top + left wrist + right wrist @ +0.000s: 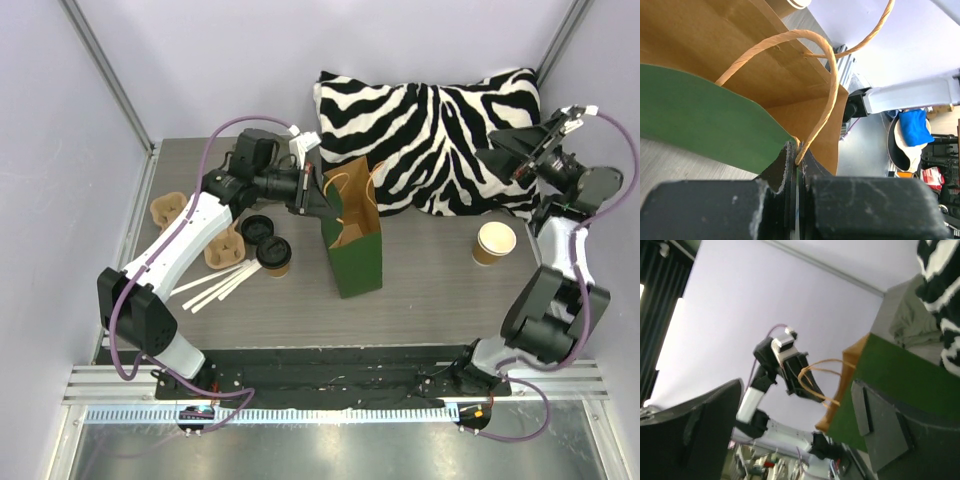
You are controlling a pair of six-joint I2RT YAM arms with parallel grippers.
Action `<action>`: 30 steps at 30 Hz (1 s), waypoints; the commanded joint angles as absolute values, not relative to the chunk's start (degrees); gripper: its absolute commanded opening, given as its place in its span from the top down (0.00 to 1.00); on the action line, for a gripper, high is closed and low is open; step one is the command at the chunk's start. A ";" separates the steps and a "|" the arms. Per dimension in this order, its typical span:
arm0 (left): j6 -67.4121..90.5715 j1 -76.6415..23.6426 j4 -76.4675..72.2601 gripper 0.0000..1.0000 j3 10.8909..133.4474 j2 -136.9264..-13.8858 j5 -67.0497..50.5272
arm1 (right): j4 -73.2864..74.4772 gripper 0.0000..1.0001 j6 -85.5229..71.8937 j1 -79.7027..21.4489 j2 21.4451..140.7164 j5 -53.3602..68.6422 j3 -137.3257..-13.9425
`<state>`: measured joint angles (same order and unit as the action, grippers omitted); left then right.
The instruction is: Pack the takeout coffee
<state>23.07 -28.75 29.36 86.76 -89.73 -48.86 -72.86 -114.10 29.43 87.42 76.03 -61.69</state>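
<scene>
The takeout coffee [274, 257], a small tan cup with a black lid, stands on the table left of the green bag [356, 250]. The bag stands upright with its brown inside showing. My left gripper [316, 203] is shut on the bag's top rim [790, 137], right at the foot of a paper-cord handle [829, 90]. My right gripper [497, 155] hangs open and empty above the zebra cushion, far right of the bag. In the right wrist view its fingers [695, 432] frame the green bag [890, 375] at a distance. The coffee is outside both wrist views.
A lidless tan cup [494, 243] stands at the right. A loose black lid [255, 228], a pulp cup tray [172, 211] and white stir sticks [215, 287] lie at the left. A zebra-print cushion [430, 130] fills the back. Walls close in on both sides.
</scene>
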 commanded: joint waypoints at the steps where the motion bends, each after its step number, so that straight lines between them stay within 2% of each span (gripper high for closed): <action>1: 20.92 -28.92 32.26 1.00 87.63 -88.33 -47.38 | 11.69 0.00 -49.24 29.62 72.46 57.04 -75.52; 2: 20.92 -29.00 32.34 1.00 87.71 -88.50 -47.46 | 28.57 0.00 -33.38 23.09 72.86 43.21 -84.29; 3: 20.92 -29.00 32.60 1.00 87.80 -88.51 -47.46 | 31.35 0.00 -25.57 17.37 73.12 36.98 -90.81; 4: 20.74 -29.00 32.69 1.00 87.89 -88.51 -47.29 | 32.42 0.00 -16.09 14.79 73.39 35.70 -91.75; 5: 20.57 -28.92 32.87 1.00 87.98 -88.24 -46.94 | 33.30 0.00 -14.34 11.72 73.13 34.29 -92.37; 9: 18.29 -29.44 34.62 1.00 88.77 -88.07 -46.84 | 41.37 0.00 -0.29 10.63 76.63 35.41 -98.50; 10: 17.32 -29.88 35.32 1.00 89.73 -88.24 -46.85 | 47.57 0.00 7.05 10.63 77.86 38.55 -100.79; 14: 6.90 -31.81 41.65 1.00 94.03 -89.91 -51.05 | 55.72 0.00 18.85 10.63 82.09 48.47 -107.93; 17: 0.28 -34.10 51.99 1.00 98.08 -91.23 -53.69 | 50.39 0.00 21.89 10.55 81.04 52.37 -104.00; 19: -5.08 -34.98 55.01 1.00 100.01 -91.67 -56.07 | 41.95 0.00 20.22 10.46 80.16 53.17 -101.53; 22: -9.92 -35.33 59.40 1.00 101.24 -91.84 -58.52 | 38.06 0.00 18.46 9.50 81.91 57.03 -100.89; 26: -18.27 -35.42 68.70 1.00 104.15 -93.42 -59.15 | 38.49 0.00 18.81 5.73 83.76 60.12 -101.25; 30: -18.72 -35.07 68.73 1.00 103.63 -93.52 -58.10 | 45.94 0.00 27.40 0.19 83.32 59.68 -99.15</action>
